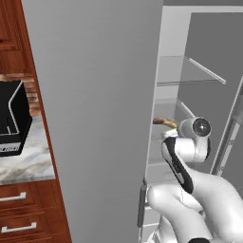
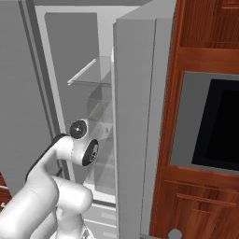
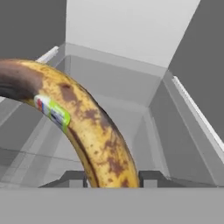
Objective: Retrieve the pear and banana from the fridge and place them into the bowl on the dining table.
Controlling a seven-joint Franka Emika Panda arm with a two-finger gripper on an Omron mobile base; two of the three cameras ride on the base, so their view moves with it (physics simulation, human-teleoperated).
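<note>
Inside the fridge (image 1: 190,42) we see the banana (image 3: 83,127), yellow with brown spots, a dark end and a small sticker. It sits right between our gripper's (image 3: 113,178) two fingertips, which are closed against its sides.

1 banana (image 3: 87,131), 1 fridge (image 1: 95,95), 2 glass shelves (image 1: 190,71), 2 drawers (image 1: 23,211), 1 oven (image 2: 219,121)
</note>
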